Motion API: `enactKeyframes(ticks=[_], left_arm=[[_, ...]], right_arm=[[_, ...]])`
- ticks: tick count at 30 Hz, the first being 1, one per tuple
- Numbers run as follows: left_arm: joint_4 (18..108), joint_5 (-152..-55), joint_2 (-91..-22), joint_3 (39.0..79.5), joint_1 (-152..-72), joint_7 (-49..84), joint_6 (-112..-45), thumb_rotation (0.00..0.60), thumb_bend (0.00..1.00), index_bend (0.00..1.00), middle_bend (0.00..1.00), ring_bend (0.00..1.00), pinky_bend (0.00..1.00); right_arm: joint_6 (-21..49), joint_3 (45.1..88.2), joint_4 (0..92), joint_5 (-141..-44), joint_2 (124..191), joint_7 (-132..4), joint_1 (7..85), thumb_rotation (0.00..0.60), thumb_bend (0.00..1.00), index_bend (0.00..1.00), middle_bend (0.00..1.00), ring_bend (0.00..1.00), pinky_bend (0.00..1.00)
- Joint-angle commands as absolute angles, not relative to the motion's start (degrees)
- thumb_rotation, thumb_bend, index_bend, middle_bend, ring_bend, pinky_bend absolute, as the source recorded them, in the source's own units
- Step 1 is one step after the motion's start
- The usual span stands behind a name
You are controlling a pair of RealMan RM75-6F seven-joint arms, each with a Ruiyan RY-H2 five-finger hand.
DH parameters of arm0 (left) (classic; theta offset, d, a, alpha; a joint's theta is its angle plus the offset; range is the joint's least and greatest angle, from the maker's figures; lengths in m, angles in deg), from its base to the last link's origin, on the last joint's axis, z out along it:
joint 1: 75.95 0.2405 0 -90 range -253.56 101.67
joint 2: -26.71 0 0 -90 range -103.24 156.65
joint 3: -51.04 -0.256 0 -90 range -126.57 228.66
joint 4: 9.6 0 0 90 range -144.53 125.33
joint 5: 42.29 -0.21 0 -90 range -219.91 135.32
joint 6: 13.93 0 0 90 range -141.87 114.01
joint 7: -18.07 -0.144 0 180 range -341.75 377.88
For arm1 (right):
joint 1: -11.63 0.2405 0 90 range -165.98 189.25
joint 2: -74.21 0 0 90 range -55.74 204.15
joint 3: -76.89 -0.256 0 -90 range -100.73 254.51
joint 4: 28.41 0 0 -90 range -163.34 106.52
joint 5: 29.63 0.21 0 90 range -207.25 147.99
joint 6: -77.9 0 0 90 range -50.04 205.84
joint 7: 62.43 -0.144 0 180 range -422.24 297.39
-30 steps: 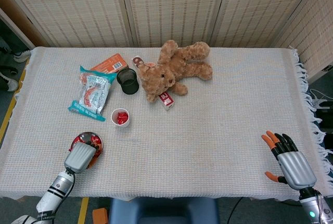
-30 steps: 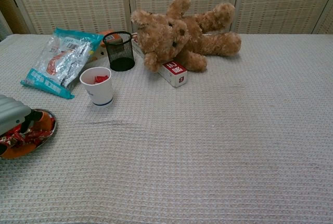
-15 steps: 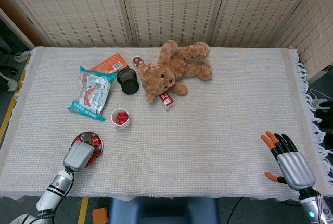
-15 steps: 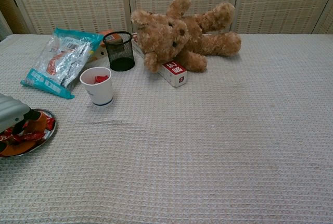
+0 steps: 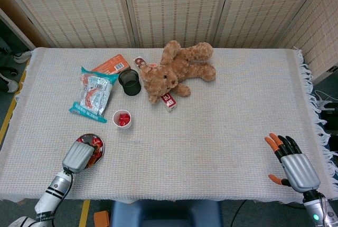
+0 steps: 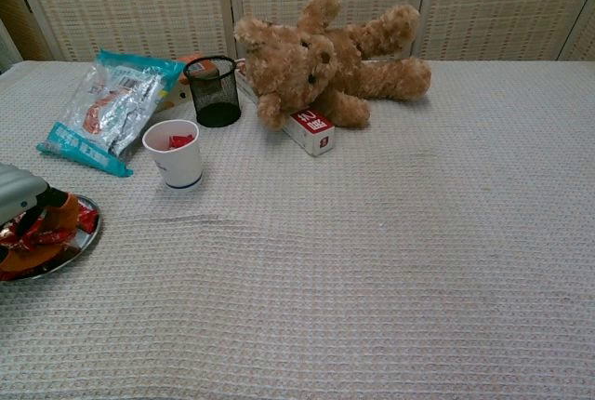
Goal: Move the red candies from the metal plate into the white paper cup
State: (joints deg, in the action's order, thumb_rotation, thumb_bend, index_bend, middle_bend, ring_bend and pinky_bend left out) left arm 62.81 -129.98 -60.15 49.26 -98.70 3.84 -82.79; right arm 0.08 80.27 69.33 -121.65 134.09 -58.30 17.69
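The metal plate [image 5: 100, 145] lies near the table's front left edge, with red candies [image 5: 95, 142] piled on it. My left hand [image 5: 78, 155] is over the plate's near side, its orange fingertips [image 6: 58, 217] curled down into the candies [image 6: 85, 220]. Whether a candy is pinched is hidden under the hand. The plate's rim [image 6: 82, 240] shows at the chest view's left edge beside the hand [image 6: 20, 197]. The white paper cup [image 5: 122, 119] stands upright beyond the plate, with red candy [image 6: 181, 140] inside the cup [image 6: 174, 156]. My right hand [image 5: 291, 159] rests at the front right, fingers spread, holding nothing.
Behind the cup stand a black mesh pot [image 5: 130, 82], a teal snack bag [image 5: 92, 94] and an orange packet [image 5: 112, 64]. A brown teddy bear [image 5: 177, 71] lies at the back centre with a small red and white box [image 5: 169, 102] against it.
My left hand has drawn slightly back and to the left over the plate, uncovering more of the candies and rim. The right hand has stayed still.
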Motion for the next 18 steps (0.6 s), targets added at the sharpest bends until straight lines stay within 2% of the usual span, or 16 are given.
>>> enactKeyframes(ticks=[1,6,14,18], left_arm=[[63.47,-129.93,-59.63,49.7,-98.75,4.82,-83.16,0.6,0.43,0.58,0.64,0.62,1.0],[65.79,-129.63,-57.53,52.08,-99.41,5.97,-84.85,0.6,0.43,0.57,0.64,0.62,1.0],[69.4,-128.8,-55.31,54.54,-101.04,6.35,-84.48,0.6,0.43,0.58,0.64,0.62,1.0],[72.13,-128.68,-54.9,57.07,-103.33,6.16,-83.95,0.6,0.43,0.58,0.64,0.62,1.0]], right_arm=[[0.06,80.25,69.29,-121.63,134.12,-58.3,17.69,0.6,0.05,0.0,0.0,0.0,0.0],[0.16,80.14,69.28,-121.41,134.11,-58.35,17.75,0.6,0.05,0.0,0.0,0.0,0.0],[0.41,80.12,69.26,-121.22,134.23,-58.15,17.84,0.6,0.05,0.0,0.0,0.0,0.0],[0.68,80.15,69.27,-121.14,134.38,-57.83,17.93,0.6,0.05,0.0,0.0,0.0,0.0]])
